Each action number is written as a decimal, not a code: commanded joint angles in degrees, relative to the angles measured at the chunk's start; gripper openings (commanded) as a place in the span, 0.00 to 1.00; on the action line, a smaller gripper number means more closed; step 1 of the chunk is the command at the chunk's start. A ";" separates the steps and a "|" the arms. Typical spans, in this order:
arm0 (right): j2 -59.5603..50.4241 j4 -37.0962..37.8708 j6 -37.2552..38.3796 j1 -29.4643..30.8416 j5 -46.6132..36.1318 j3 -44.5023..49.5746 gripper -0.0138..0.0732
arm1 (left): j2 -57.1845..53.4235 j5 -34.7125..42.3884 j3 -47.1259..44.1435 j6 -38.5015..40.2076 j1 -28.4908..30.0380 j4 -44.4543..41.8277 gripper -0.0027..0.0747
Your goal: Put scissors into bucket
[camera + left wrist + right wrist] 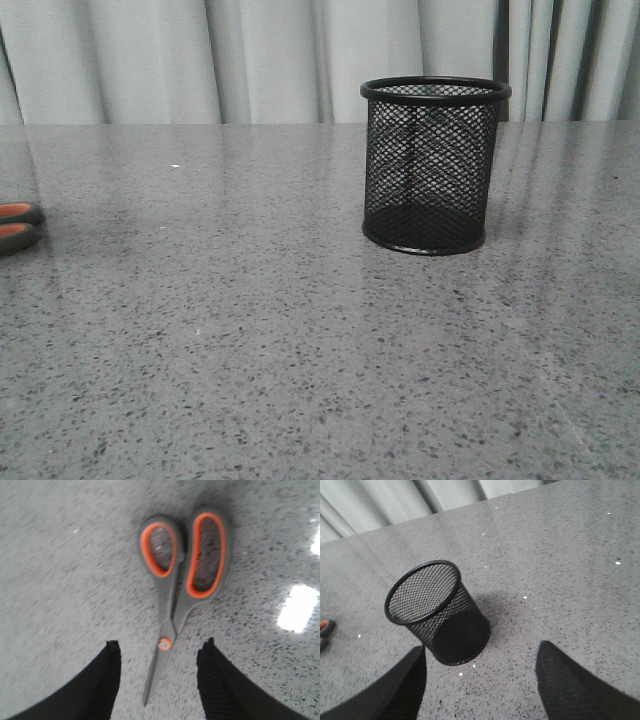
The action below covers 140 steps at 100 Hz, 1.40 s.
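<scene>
Grey curtains (150, 60) hang behind a speckled grey stone-look table (250, 350) where the job has not yet started. At the far left of the front view, only the orange-lined handle loops of the dark grey scissors (15, 225) with slim dark blades peek in at the frame's edge, lying flat on the tabletop. The left wrist view shows the left gripper (157, 667) spread wide above them, its black fingers (107, 680) straddling the blades near the orange pivot, touching nothing as far as the slightly blurred picture lets one judge. Well to the right stands the small black wire-mesh cylindrical bucket (435, 165), upright and empty, apart from the scissors. The right gripper (480, 680) hangs open above the table just beside the bucket, holding nothing. The likely trouble lies in the pickup: blades this thin lie flush on a hard, smooth top, so closing fingers could skate over them or pinch only one blade and let the pair swing open. Later, scissors longer than the cup is tall could tip the light bucket if dropped against its rim.
</scene>
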<state>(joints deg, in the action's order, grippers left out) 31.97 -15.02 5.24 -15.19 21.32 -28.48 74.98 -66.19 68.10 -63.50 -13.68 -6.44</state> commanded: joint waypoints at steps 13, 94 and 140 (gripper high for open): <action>0.42 1.47 -0.47 -1.53 -3.55 -2.03 0.65 | 3.32 -0.31 2.00 -9.86 5.89 9.77 0.45; 0.42 4.02 -0.47 -1.81 -2.31 -0.60 0.65 | 13.66 0.27 2.00 -16.47 6.59 8.40 0.52; 0.42 4.02 -0.47 -1.81 -2.51 -0.28 0.65 | 15.47 1.61 2.00 -16.47 9.60 10.05 0.51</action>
<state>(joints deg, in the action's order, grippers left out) 31.97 -11.62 5.13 -16.87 22.89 -27.36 91.52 -65.35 68.52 -80.01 -4.14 1.21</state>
